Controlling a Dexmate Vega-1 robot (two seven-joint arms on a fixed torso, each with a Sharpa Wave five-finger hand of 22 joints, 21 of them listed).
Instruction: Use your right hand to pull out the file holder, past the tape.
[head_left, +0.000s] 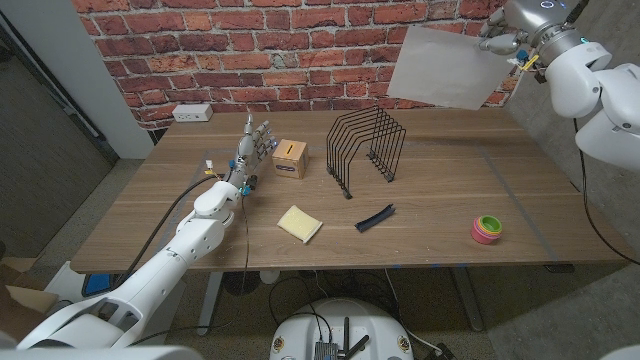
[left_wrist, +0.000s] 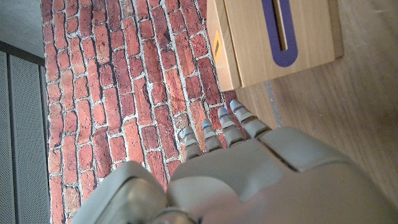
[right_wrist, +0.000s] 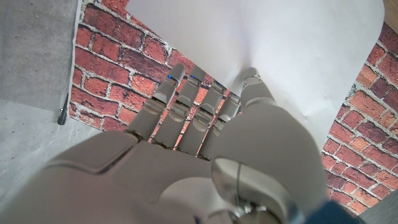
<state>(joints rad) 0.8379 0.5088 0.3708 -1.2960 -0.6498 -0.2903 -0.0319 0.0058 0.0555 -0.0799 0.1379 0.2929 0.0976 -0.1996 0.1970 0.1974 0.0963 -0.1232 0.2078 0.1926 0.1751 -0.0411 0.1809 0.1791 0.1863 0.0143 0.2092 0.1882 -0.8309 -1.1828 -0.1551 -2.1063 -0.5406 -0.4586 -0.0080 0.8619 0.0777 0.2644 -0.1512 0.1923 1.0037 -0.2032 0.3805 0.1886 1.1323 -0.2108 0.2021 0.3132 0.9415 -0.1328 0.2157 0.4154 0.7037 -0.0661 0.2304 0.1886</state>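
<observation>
Standing upright mid-table: black wire file holder (head_left: 366, 149), several curved dividers.

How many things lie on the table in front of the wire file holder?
3: a yellow sponge front-left of the file holder, a dark curved strip just in front of it, and a stack of nesting cups front-right. None seems hidden.

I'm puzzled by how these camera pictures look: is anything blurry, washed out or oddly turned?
Head view: evenly lit and sharp, soft shadows under the file holder. Left wrist view: turned, brick wall beside the table; the left hand up close looks soft, the wooden box crisp. Right wrist view: the white sheet held by the right hand is washed out, nearly featureless.
</observation>
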